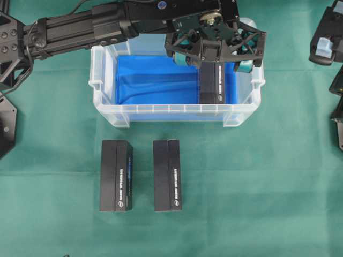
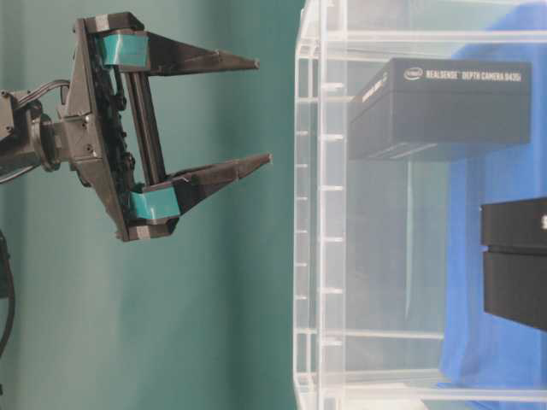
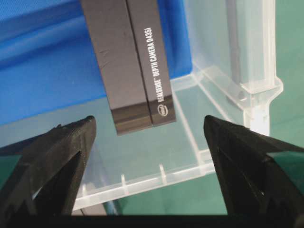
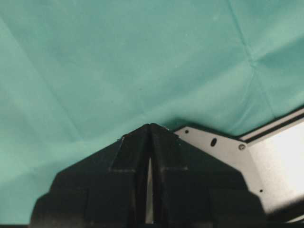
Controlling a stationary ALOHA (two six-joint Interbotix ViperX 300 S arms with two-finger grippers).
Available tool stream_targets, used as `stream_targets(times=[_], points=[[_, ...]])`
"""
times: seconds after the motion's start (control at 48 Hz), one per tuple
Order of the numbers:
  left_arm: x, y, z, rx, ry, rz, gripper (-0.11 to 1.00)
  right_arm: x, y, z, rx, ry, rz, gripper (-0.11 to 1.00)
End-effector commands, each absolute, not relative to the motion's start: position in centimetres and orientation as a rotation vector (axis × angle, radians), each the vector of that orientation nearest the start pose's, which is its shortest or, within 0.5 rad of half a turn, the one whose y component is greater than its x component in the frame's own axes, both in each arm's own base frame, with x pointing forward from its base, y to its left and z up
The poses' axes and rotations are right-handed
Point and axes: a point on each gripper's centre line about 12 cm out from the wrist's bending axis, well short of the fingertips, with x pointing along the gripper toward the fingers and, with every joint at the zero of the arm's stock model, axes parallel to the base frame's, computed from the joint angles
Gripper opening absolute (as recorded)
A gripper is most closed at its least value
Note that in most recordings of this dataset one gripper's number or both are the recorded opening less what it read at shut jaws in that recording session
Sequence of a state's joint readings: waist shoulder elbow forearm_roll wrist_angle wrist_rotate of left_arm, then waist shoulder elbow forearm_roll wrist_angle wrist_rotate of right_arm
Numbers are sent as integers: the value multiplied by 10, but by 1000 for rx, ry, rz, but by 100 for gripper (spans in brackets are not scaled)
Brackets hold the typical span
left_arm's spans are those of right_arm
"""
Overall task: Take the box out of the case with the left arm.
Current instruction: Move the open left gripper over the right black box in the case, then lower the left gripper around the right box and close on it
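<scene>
While two black boxes (image 1: 116, 175) are lying side by side on the green bench (image 1: 257, 182) in front, the left gripper (image 1: 215, 45) is hanging wide open over the clear case (image 1: 107, 110), holding nothing, fingers straddling the box (image 1: 211, 84) lying on the blue cloth (image 1: 155, 80) at its right end, apparently lined up for a grasp. The right gripper (image 4: 149, 130) is sitting closed, parked aside.

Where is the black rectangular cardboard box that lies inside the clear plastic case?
In the overhead view, the black rectangular cardboard box lies on the blue cloth at the right end of the clear plastic case, directly under the open left tool.
</scene>
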State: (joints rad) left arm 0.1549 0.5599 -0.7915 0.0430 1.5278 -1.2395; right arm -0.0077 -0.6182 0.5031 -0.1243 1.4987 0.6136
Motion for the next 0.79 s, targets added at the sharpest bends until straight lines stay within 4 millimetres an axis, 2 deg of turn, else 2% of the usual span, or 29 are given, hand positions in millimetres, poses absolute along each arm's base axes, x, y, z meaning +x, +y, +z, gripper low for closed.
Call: stream_targets(times=[0.0, 0.772], points=[[524, 89, 322, -1132, 978, 926, 91, 195, -16, 329, 419, 1282, -514, 0], [526, 89, 319, -1131, 976, 923, 91, 195, -16, 329, 417, 1283, -512, 0]])
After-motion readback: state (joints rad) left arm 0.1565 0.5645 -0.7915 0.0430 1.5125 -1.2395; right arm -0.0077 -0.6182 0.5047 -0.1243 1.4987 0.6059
